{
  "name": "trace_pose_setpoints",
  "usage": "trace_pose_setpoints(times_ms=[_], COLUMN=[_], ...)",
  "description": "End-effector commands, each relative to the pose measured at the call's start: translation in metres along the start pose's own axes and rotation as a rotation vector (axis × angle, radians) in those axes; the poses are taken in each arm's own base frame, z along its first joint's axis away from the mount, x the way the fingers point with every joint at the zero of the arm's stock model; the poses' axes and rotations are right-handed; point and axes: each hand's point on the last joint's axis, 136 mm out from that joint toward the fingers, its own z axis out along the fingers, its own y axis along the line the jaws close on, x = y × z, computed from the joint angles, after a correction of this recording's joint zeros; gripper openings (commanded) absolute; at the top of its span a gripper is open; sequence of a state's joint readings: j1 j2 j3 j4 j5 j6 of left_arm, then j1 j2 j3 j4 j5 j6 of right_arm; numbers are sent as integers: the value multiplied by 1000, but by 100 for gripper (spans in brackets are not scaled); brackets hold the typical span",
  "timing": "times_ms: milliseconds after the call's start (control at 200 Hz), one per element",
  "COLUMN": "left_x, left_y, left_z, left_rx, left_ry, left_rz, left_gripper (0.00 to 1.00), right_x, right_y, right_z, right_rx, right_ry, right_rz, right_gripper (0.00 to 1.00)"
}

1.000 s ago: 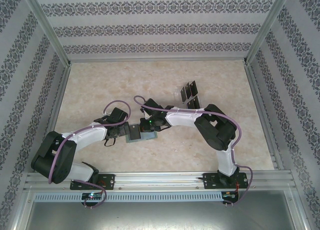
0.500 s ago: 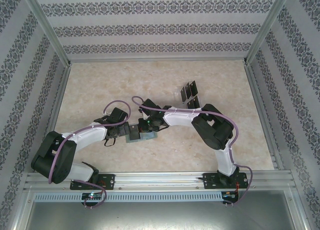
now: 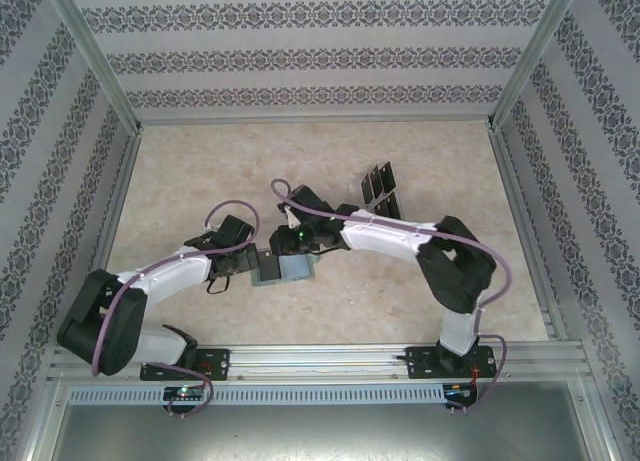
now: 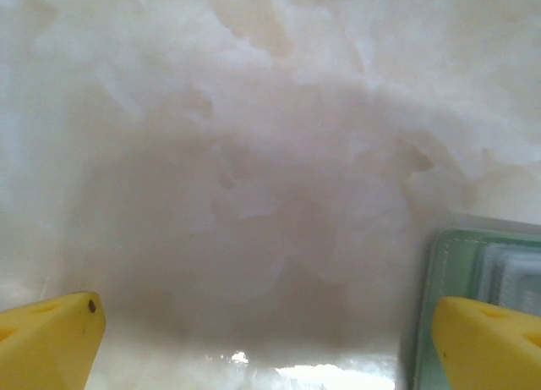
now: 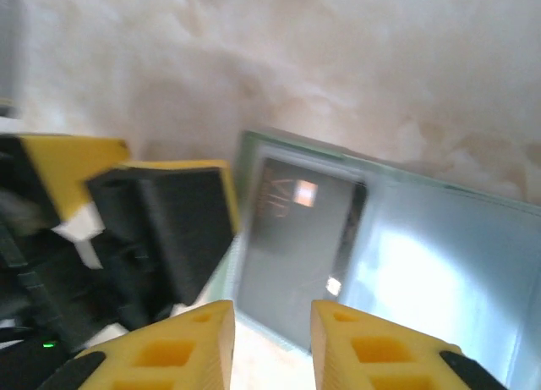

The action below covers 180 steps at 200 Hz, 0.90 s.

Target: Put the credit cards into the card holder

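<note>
We see the green holder (image 3: 290, 273) flat on the bench (image 3: 200, 171) between both arms, a black card (image 5: 296, 229) sitting in it, left fingers (image 4: 51, 339) spread wide, right fingers (image 5: 182, 348) slightly apart, pinching nothing.

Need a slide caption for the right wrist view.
Right gripper, jaws slightly apart and empty, at the edge of the green card holder, a black credit card lying in it.
</note>
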State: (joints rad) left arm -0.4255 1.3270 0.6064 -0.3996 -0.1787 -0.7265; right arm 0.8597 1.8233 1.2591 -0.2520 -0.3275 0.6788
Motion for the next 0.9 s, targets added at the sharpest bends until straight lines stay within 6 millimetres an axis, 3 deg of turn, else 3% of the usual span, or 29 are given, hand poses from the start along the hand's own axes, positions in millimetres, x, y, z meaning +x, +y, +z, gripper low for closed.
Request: trace_pose_setpoints(times_ms=[0, 185, 400, 610, 894], left_x=[-20, -36, -33, -22, -18], left_y=[-4, -14, -49, -70, -76], left_z=[-27, -50, -46, -33, -19], left_rx=[21, 105, 328, 455, 471], left_ry=[-66, -128, -111, -76, -51], left_rz=[-8, -10, -5, -20, -12], left_gripper=[100, 100, 100, 100, 100], right_x=[-1, 1, 10, 22, 25], right_y=[-7, -25, -53, -88, -101], right_z=[-28, -56, -68, -57, -30], right_rx=[38, 110, 186, 269, 255], right_ry=[-37, -90, -99, -70, -31], right_rz=[-12, -15, -10, 10, 30], right_gripper=[34, 44, 54, 56, 51])
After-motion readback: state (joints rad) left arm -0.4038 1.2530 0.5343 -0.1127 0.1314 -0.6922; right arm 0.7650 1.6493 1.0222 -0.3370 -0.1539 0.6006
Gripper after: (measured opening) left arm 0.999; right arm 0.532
